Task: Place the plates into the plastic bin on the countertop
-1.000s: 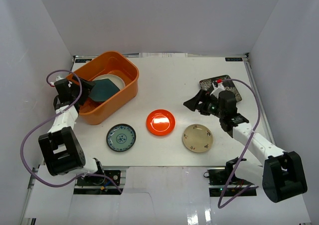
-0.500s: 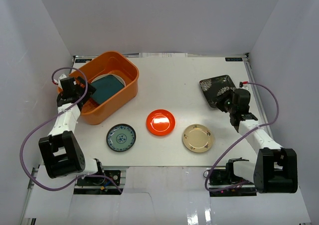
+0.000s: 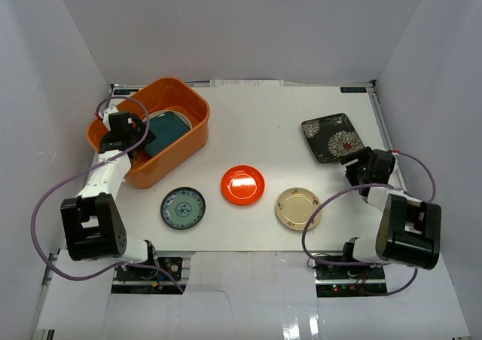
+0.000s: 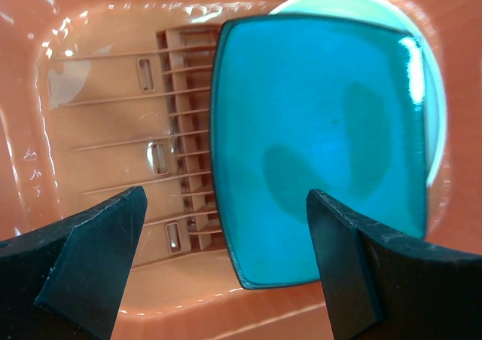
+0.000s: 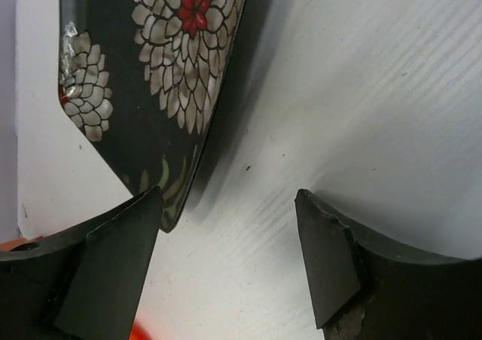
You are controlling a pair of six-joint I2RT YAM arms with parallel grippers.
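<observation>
On my feed the white countertop (image 3: pixel 256 121) takes up most of the top view, and the orange plastic bin (image 3: pixel 169 166) sits at its far left corner, set at an angle. Inside the bin the teal square plate (image 3: pixel 167 129) lies flat over a cream-white round plate (image 4: pixel 435 106), of which I can see only a pale rim past the teal one's edge. The bin's slotted bottom is bare on the side next to them. The black floral square plate (image 3: pixel 331 136) rests on the countertop at the far right, well apart from the bin. Three round plates lie in a loose row nearer the arms: the green-blue patterned plate (image 3: pixel 183 208) just in front of the bin, the red plate (image 3: pixel 242 184) in the middle, and the beige-gold plate (image 3: pixel 298 209) to its right, none touching. My left gripper (image 4: pixel 226 197) hangs over the bin's inside with its jaws spread wide and nothing in them. My right gripper (image 5: pixel 226 197) sits low, just beside the near edge of the black floral plate, jaws also spread, with only bare countertop between the fingers.
</observation>
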